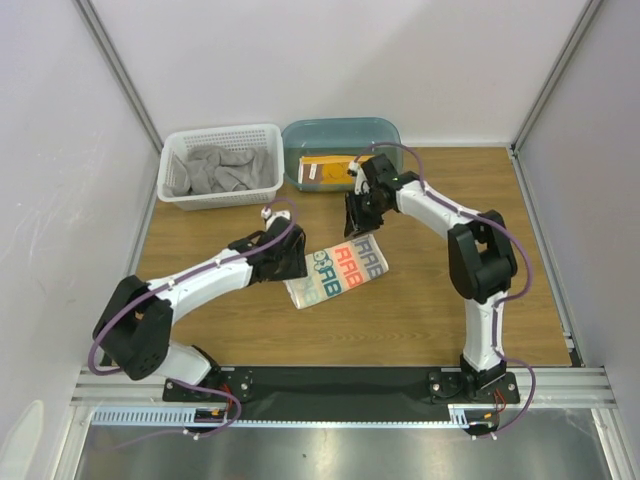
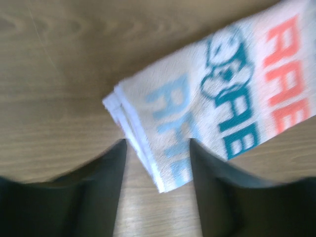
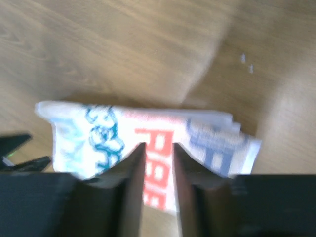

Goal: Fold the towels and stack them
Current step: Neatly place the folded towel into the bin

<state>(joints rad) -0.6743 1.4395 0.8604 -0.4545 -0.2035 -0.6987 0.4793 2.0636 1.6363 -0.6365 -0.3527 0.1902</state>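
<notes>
Between the left gripper (image 1: 290,258) and the right gripper (image 1: 358,222), flat on the table (image 1: 430,300): the white towel (image 1: 340,268), folded small. Just past the left tips, one folded corner of it. Left jaws wide apart, gripping nothing. Right under the right tips, the far edge of the same towel. Right jaws apart only a crack, nothing pinched.

Well behind the left jaws, inside the white basket (image 1: 220,133): the grey towel (image 1: 215,168), all crumpled (not folded yet). Just behind the right jaws, inside the teal tub (image 1: 340,125): the brown towel (image 1: 330,168), maybe folded, hard to tell.

Probably one towel done. Left to do: folding the grey one, then piling all three together.
</notes>
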